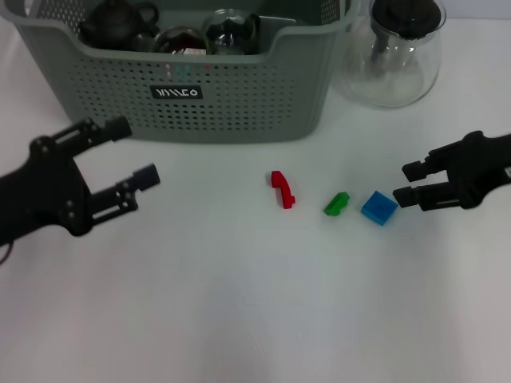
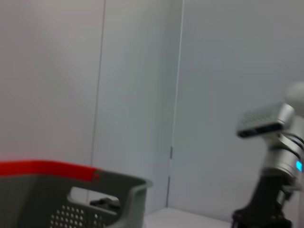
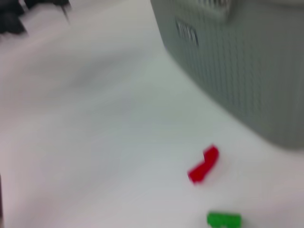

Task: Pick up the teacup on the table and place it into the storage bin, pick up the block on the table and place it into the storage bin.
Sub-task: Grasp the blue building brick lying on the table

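Three blocks: red block [image 1: 282,189], green block [image 1: 337,203], blue block [image 1: 379,207] in a row on the white table [image 1: 239,303], near the bin's front.
Storage bin [image 1: 239,96]: far side, holding a dark teapot [image 1: 118,22] and glassware.
Carafe [image 1: 395,52]: right of the bin.
Right gripper [image 1: 409,183]: jaws apart, empty, just right of the blue block.
Left gripper [image 1: 134,152]: wide open, empty, near the bin's left front.

The storage bin [image 1: 231,88] is cut off at the frame's top edge; my wrist views blur the red block [image 3: 204,165].
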Robot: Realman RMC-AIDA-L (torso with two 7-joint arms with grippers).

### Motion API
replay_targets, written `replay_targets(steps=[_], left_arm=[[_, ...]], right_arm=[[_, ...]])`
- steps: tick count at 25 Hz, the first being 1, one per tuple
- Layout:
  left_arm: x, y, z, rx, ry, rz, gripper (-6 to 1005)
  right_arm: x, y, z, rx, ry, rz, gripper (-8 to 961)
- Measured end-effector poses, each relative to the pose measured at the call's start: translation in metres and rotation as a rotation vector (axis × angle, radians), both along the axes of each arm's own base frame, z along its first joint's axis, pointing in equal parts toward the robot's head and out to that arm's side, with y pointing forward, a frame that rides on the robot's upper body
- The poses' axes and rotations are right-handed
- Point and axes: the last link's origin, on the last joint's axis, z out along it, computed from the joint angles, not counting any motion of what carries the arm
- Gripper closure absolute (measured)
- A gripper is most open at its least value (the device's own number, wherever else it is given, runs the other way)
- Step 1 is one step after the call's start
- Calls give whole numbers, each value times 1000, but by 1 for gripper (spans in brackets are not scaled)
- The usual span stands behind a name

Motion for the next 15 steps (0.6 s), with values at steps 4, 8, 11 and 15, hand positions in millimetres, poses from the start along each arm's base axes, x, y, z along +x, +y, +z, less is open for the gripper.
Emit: replay_targets(steps=[4, 8, 11, 15], left_arm=[[0, 0, -9, -33, 12, -1, 267], [1, 1, -14, -54, 1, 1, 267], [0, 2, -16, -59, 5, 6, 267], [1, 6, -20, -68, 4, 15, 267]], right_arm=[[-22, 20, -7, -63, -232, -42, 448], [-34, 30, -14, -56, -392, -114, 449], [-42, 32, -21, -49, -442, -144, 449], [-45, 33, -37, -34, -474, -139, 449]])
